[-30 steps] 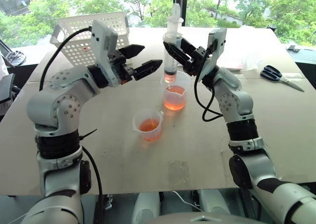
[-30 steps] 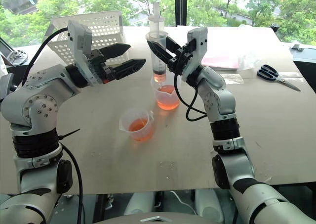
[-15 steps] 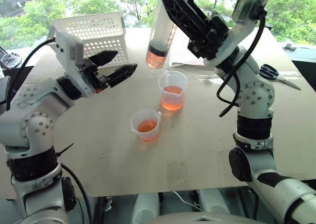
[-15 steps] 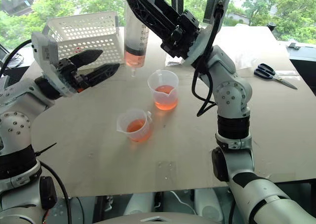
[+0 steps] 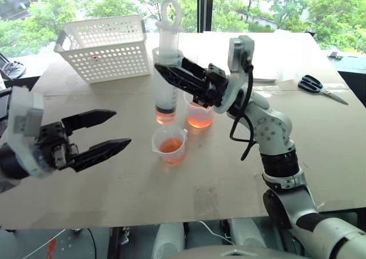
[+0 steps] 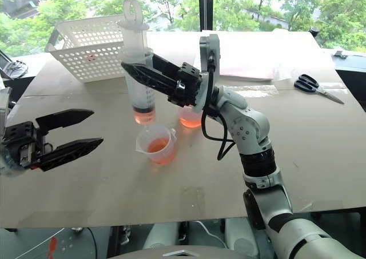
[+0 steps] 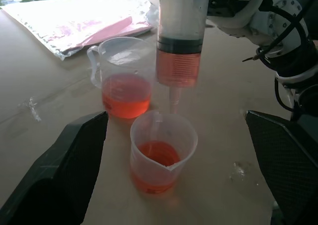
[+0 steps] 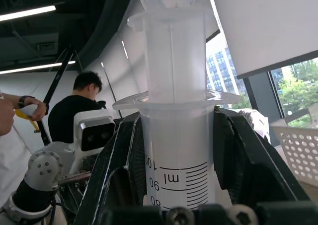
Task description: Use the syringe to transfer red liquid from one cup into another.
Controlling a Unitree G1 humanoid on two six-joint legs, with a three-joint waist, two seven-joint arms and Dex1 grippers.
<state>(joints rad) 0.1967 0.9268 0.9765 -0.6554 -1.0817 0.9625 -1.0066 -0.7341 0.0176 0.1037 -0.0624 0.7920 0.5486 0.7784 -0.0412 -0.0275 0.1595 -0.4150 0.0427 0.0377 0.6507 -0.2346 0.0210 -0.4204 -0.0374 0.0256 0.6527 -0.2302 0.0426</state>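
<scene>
The table (image 5: 320, 156) carried a white basket (image 5: 108, 47) at the far left, a plastic-wrapped packet (image 7: 84, 19) and scissors (image 5: 323, 88) at the far right, all well apart from the work. Near the middle stood the taller cup (image 5: 200, 111), partly hidden behind the right arm and holding red liquid (image 7: 126, 95) in its lower part; the shorter cup (image 5: 170, 144) stood just in front of it, nearer the robot, with a shallower red pool at the bottom. The right gripper (image 5: 171, 79) was clamped about the barrel of the syringe (image 5: 166, 82), gripping just under the flange, with the barrel upright and a charge of red liquid in its lower end. The tip hung just above the far rim of the shorter cup, not inside it. The left gripper (image 5: 106, 134) stood fully spread and held nothing, low and to the left, well apart from both cups. In my judgement the chief risk was spillage: with the tip over the rim rather than the centre, pressing the plunger could send liquid onto the rim or the table. The plunger stood high and unsupported; a push from the free gripper off the axis could tilt the barrel in the grip. Lowering the syringe further could knock the light cup over.
</scene>
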